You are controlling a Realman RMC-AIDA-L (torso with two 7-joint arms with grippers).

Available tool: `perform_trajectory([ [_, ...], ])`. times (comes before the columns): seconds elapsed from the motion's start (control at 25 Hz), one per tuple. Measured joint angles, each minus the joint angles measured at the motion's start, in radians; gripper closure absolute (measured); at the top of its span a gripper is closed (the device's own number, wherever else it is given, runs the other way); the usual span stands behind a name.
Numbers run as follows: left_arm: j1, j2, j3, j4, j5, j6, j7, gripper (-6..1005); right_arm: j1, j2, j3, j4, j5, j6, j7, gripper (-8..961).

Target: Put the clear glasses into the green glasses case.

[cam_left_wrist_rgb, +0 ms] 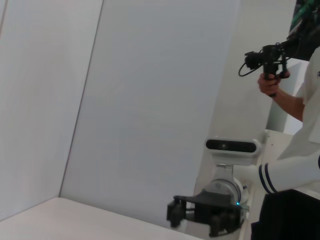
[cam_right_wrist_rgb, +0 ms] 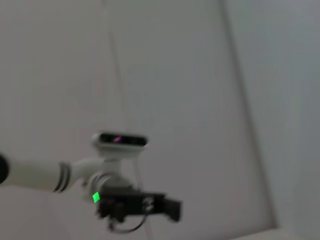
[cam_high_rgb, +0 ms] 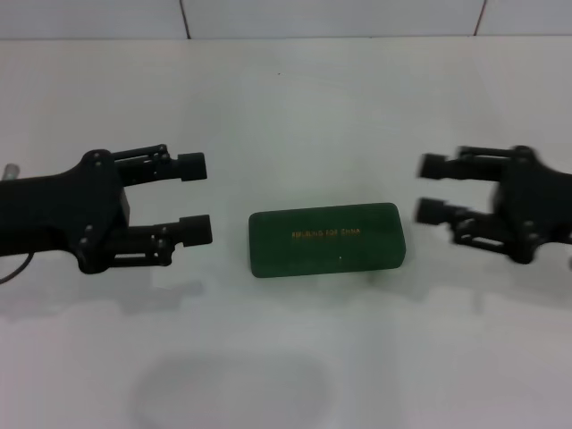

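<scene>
Green glasses case (cam_high_rgb: pixel 325 239), a dark flat rectangular box with rounded corners and small gold lettering on its lid, lies closed on the white bench (cam_high_rgb: pixel 286 357), in the middle between both arms. Left claw (cam_high_rgb: pixel 193 198) hangs near its left end, fingers wide apart. Right claw (cam_high_rgb: pixel 433 189) hangs beside its right end, only partly open.

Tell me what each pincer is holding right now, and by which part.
Nothing is held. The left pincer and right pincer both stand open and empty on either side of the closed green glasses case, neither touching it.
</scene>
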Motion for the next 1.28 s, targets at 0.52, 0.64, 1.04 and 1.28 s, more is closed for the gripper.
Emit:
perform_trajectory([
  [0.52,0.027,-0.011,-0.006,-0.012,0.013,0.011,0.031,217,0.102,0.000,-0.376,-0.025,0.162,0.187,0.000,261],
  [0.64,0.038,-0.012,-0.010,-0.009,0.018,0.011,0.032,218,0.097,-0.002,-0.378,-0.025,0.193,0.175,-0.001,260],
  [1.04,0.035,-0.022,-0.010,-0.010,0.029,0.012,0.035,219,0.073,0.000,-0.378,-0.028,0.202,0.156,-0.002,258],
  [1.28,0.026,-0.031,-0.012,-0.011,0.050,0.009,0.045,220,0.055,0.000,-0.376,-0.029,0.213,0.156,-0.019,258],
])
